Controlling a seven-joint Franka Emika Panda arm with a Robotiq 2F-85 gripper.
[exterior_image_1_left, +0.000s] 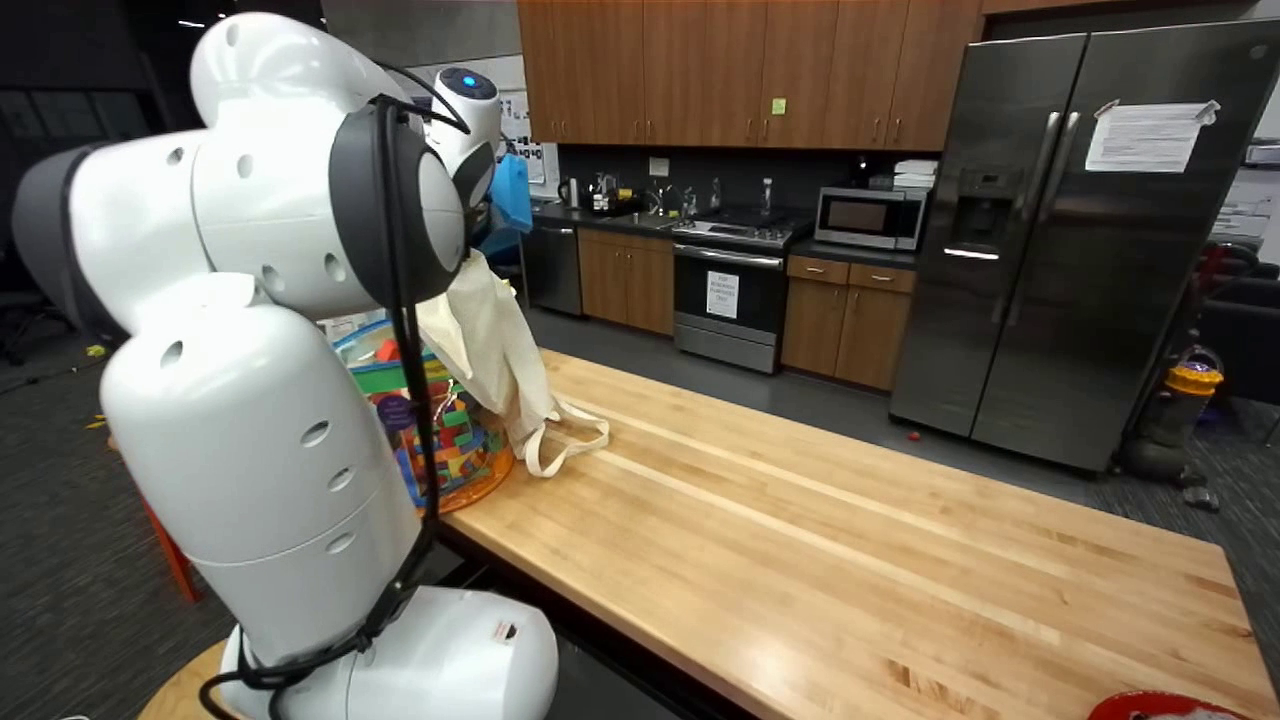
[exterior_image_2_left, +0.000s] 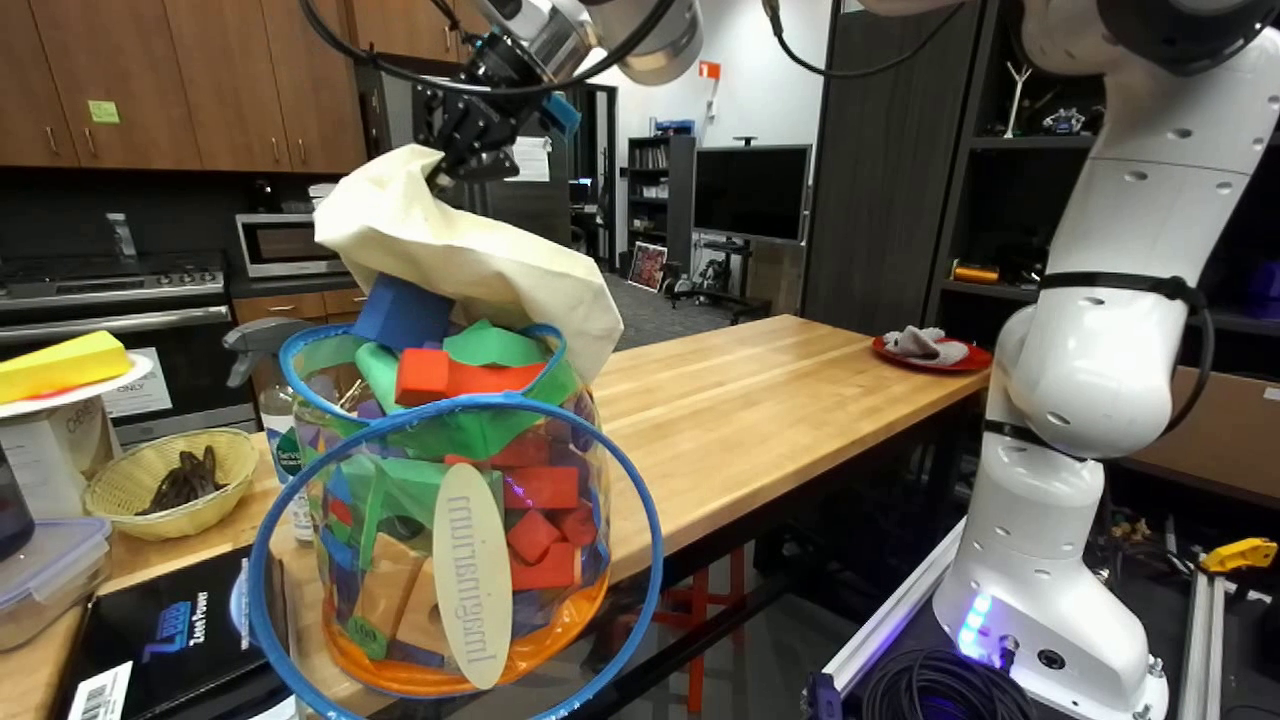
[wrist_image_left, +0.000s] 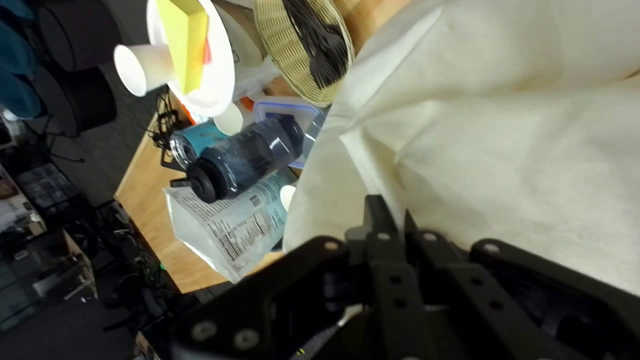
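exterior view: wrist (exterior_image_2_left: 667, 56) slants down, jaws pinching bag (exterior_image_2_left: 480, 250).

Your arm (exterior_image_1_left: 250, 430) is showing glossy white shells (exterior_image_1_left: 220, 500), charcoal joint covers (exterior_image_1_left: 358, 200), round recesses (exterior_image_1_left: 315, 433) | black cables (exterior_image_1_left: 430, 470) are running along it | blue lights (exterior_image_2_left: 972, 625) are glowing on your white base (exterior_image_2_left: 1045, 610) | your claw (wrist_image_left: 392, 212) is displaying black linkages (wrist_image_left: 285, 282), silvery screws (wrist_image_left: 245, 339)
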